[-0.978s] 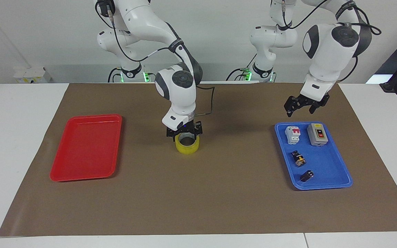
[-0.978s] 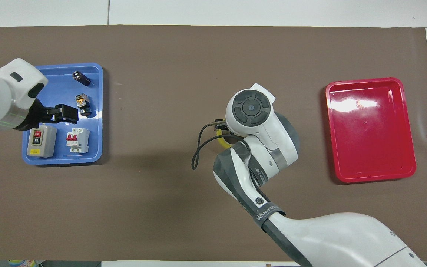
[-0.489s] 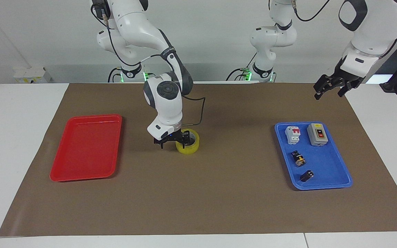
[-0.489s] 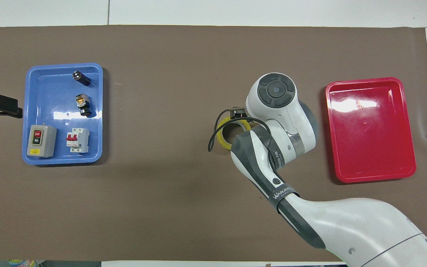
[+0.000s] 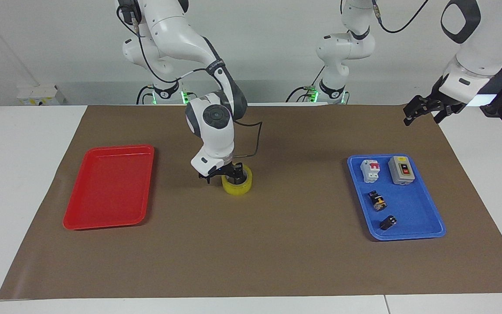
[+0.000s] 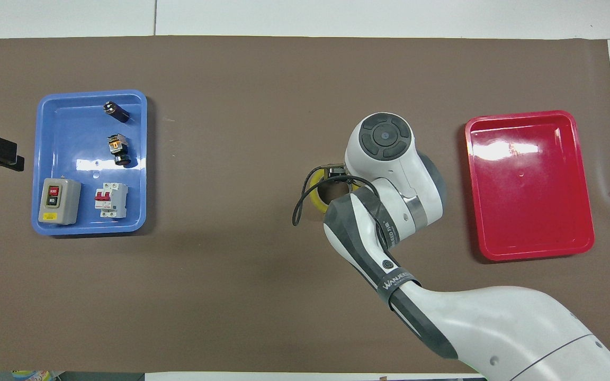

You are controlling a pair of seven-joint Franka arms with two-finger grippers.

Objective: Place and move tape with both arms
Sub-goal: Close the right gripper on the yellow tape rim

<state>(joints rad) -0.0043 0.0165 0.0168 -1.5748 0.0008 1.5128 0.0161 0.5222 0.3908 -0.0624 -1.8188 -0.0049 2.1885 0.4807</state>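
Yellow tape half-hidden under right arm.

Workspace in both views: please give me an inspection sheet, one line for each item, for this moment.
Surface: brown mat on a white table.
Job's things: tape stands on the mat between the two trays, hole up.
Clutter: red tray, nothing seen in it; blue tray holds a grey switch box, a white breaker and two small dark parts.
Grippers: right pincer at the tape, fingers still above it; left pincer raised over the mat's edge, waiting.
Cables: black cable loops above the mat by the right wrist.
Surroundings: white wall; a small white box by it, dark objects at the sides.
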